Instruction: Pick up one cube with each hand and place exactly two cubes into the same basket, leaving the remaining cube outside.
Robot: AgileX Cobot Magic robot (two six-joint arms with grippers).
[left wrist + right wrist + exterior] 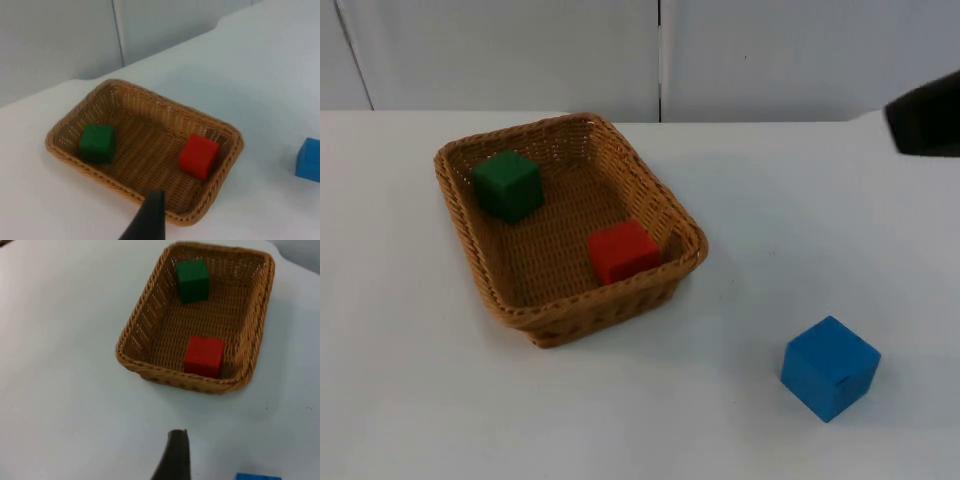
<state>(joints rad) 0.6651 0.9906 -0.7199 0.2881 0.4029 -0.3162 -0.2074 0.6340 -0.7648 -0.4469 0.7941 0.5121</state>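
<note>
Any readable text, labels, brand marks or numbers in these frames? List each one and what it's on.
None: no text, label, brand or number can be read on anything here.
green cube: plain faces, no marking.
red cube: plain faces, no marking.
blue cube: plain faces, no marking.
wicker basket: bare weave, no tag.
white table and grey partition wall: no signs or stickers.

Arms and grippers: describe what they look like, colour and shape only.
What can be seen is plain black with no markings. The right arm is a dark, rounded bulk at the table's far edge. In each wrist view one of the fingers rises as a slim, matte black wedge tapering to a blunt tip: left gripper's, right gripper's.
</note>
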